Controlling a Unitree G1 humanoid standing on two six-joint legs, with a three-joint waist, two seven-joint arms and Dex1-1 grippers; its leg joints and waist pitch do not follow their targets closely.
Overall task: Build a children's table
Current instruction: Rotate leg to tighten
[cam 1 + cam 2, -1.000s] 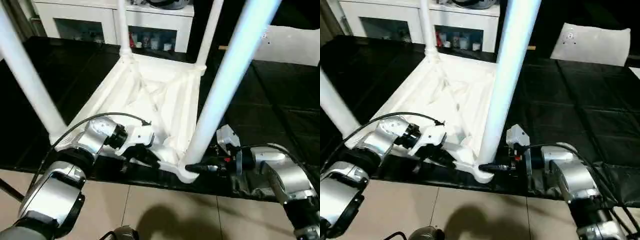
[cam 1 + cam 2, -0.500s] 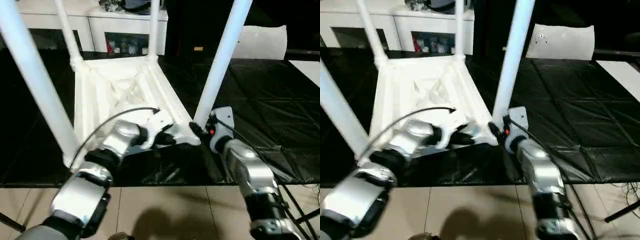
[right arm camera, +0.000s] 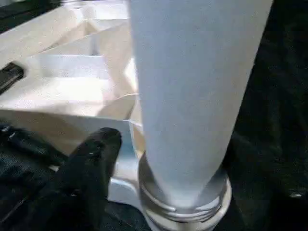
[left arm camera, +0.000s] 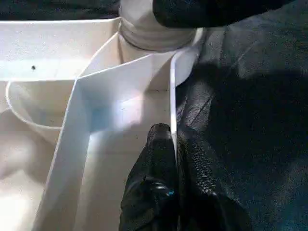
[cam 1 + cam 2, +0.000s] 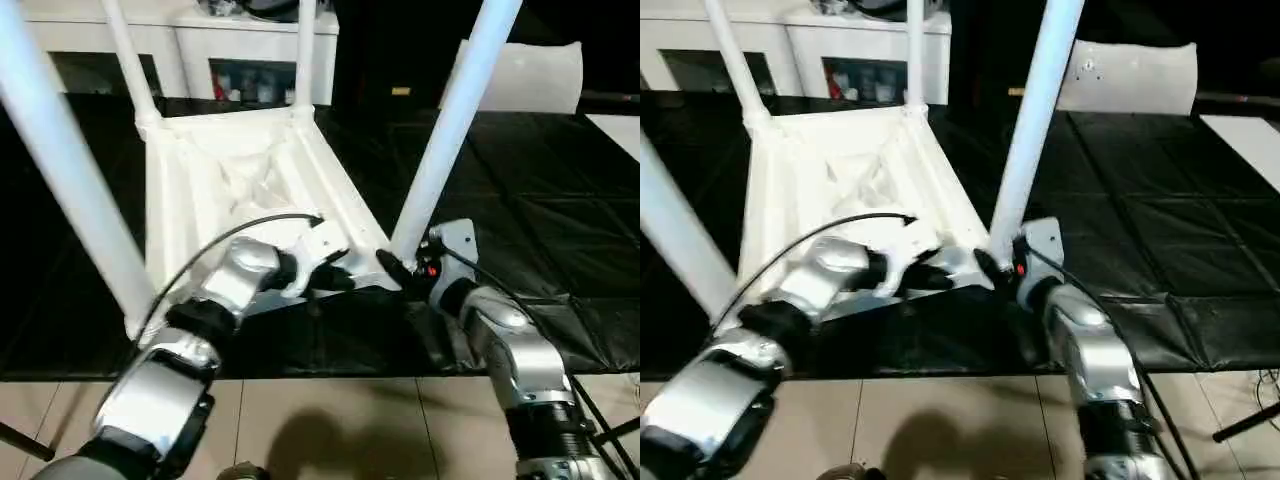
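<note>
The children's table lies upside down on the black mat, its ribbed tabletop [image 5: 230, 180] facing up. Four white legs stand in its corner sockets: near right [image 5: 450, 130], near left [image 5: 60, 170] and two far ones [image 5: 125, 60] [image 5: 305, 50]. My left gripper [image 5: 345, 280] is shut on the tabletop's thin near rim [image 4: 172, 96], close to the near right socket. My right gripper [image 5: 390, 262] stands open at the foot of the near right leg [image 3: 187, 96]. One black finger [image 3: 91, 168] sits beside the socket, just off the tube.
White glass-door cabinets [image 5: 250, 60] stand behind the table. A flat white sheet [image 5: 530, 75] leans at the back right. The black mat [image 5: 520, 220] runs out to the right, and tiled floor [image 5: 330, 430] lies below its front edge.
The head view has swung round. My right gripper's fingers have spread off the foot of the near right leg. The left gripper still holds the rim.
</note>
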